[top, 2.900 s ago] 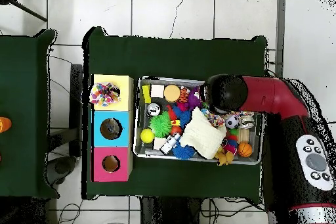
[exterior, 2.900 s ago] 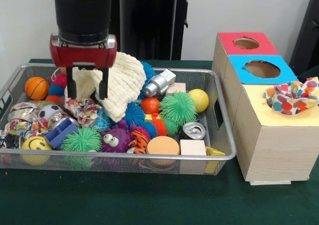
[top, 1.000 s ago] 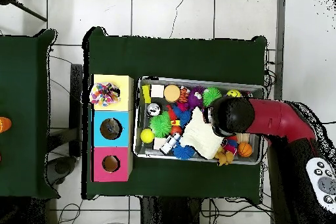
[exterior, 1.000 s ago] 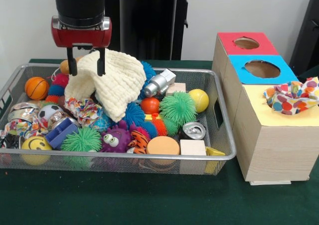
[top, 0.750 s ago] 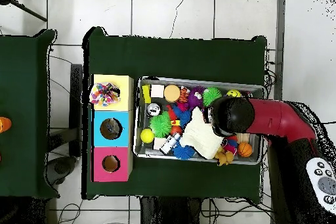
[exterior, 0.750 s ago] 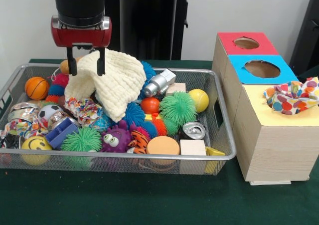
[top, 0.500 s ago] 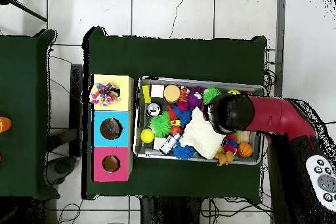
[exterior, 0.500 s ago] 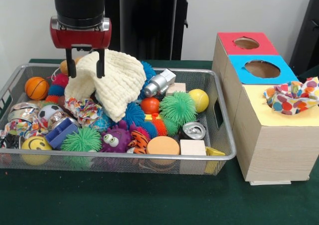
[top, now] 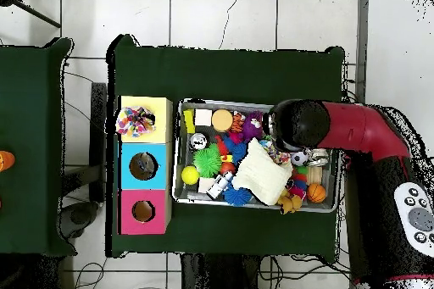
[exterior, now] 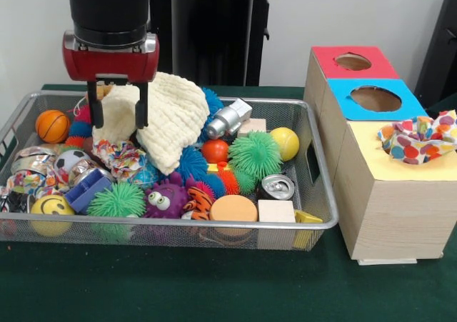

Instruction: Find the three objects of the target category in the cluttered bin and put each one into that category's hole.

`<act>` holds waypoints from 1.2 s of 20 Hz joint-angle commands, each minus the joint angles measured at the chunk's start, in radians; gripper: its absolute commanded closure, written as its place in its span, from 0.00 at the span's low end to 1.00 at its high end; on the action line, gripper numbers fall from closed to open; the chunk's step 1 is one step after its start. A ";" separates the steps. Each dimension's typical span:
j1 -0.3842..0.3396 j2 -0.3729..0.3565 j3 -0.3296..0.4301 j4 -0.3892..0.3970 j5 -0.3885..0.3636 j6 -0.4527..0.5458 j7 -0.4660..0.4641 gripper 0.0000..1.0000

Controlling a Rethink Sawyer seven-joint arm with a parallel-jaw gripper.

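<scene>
A cream knitted cloth (exterior: 170, 118) lies heaped over the toys at the back left of the wire bin (exterior: 214, 224). My gripper (exterior: 117, 112) is open, its two black fingers (exterior: 141, 111) standing down either side of the cloth's left fold. A small patterned cloth (exterior: 118, 155) lies just in front of it. A polka-dot cloth (exterior: 418, 139) sits in the hole of the box's yellow section (exterior: 407, 166). In the overhead view the arm's black wrist (top: 298, 124) hides the fingers, beside the cream cloth (top: 263, 180).
The bin also holds an orange basketball (exterior: 52, 125), green spiky balls (exterior: 255, 154), a yellow ball (exterior: 285, 143), a can (exterior: 276, 187), a silver toy (exterior: 228, 118) and a smiley ball (exterior: 50, 208). The blue (exterior: 376, 98) and red (exterior: 353, 61) holes lie behind the yellow one.
The gripper moved away from the camera, hovered, then moved slightly left and nearer the camera. The cream cloth stayed where it lay.
</scene>
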 commanded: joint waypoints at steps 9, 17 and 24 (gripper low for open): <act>0.041 0.338 0.047 -0.278 -0.048 0.002 -0.099 0.00; 0.050 0.390 0.047 -0.292 -0.049 -0.050 -0.095 0.00; 0.036 0.342 0.049 -0.226 -0.042 -0.071 -0.100 0.00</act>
